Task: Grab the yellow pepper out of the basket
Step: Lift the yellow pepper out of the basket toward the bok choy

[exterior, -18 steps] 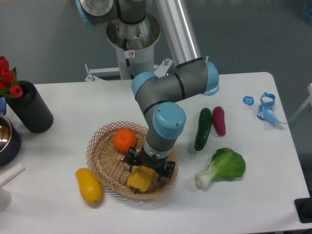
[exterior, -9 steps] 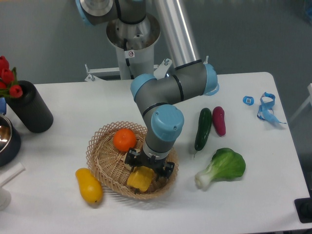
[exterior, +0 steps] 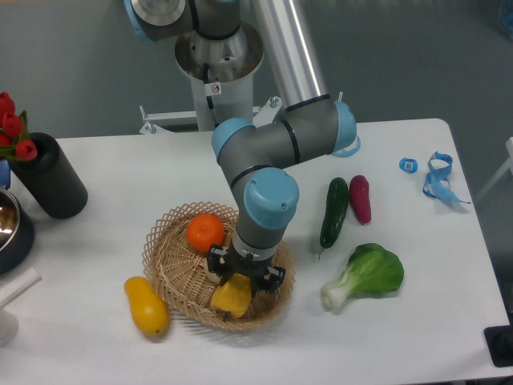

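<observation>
Writing: a small sticker on the arm's base column (exterior: 214,88), too small to read.
Yellow pepper (exterior: 231,296): glossy, blocky, ridged; sits in the near right part of the basket, its top hidden under the tool.
Gripper (exterior: 243,277): black fingers pinching the yellow pepper from either side.
Basket (exterior: 164,261): tan woven oval with a looped rim, also holding an orange (exterior: 205,233).
Outside the basket: mango (exterior: 146,305) touching its near left rim; cucumber (exterior: 334,212), purple eggplant (exterior: 360,198) and bok choy (exterior: 365,275) to the right.

Colours around the black gripper (exterior: 240,277)

Yellow pepper (exterior: 231,296) glossy yellow at the gripper; basket (exterior: 171,265) light tan weave around it; orange (exterior: 205,232) just left above; mango (exterior: 147,305) yellow-orange far left; cucumber (exterior: 334,212) dark green right; eggplant (exterior: 360,198) magenta.
</observation>
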Controlling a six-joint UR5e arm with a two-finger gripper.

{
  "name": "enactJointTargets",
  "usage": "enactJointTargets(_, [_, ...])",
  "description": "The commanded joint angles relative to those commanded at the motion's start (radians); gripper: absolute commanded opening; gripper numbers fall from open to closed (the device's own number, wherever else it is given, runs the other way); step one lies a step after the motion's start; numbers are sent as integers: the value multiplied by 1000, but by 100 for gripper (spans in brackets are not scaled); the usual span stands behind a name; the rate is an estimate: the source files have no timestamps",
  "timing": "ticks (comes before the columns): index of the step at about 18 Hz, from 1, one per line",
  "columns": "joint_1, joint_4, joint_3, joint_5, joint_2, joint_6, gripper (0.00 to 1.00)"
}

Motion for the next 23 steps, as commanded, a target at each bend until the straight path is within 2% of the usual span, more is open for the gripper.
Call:
enactJointTargets(3, [24,-3,52,23,46,95,14])
enactJointTargets(6, [86,-12,86,41,85,129,14])
enactJointTargets(8, [113,-12,91,45,91,210,14])
enactJointTargets(11, [190,-21,88,45,129,362,14])
enactJointTargets(16, [282,-64,88,45,132,564,14])
enactJointTargets(23, [305,-66,91,43,138,580,14])
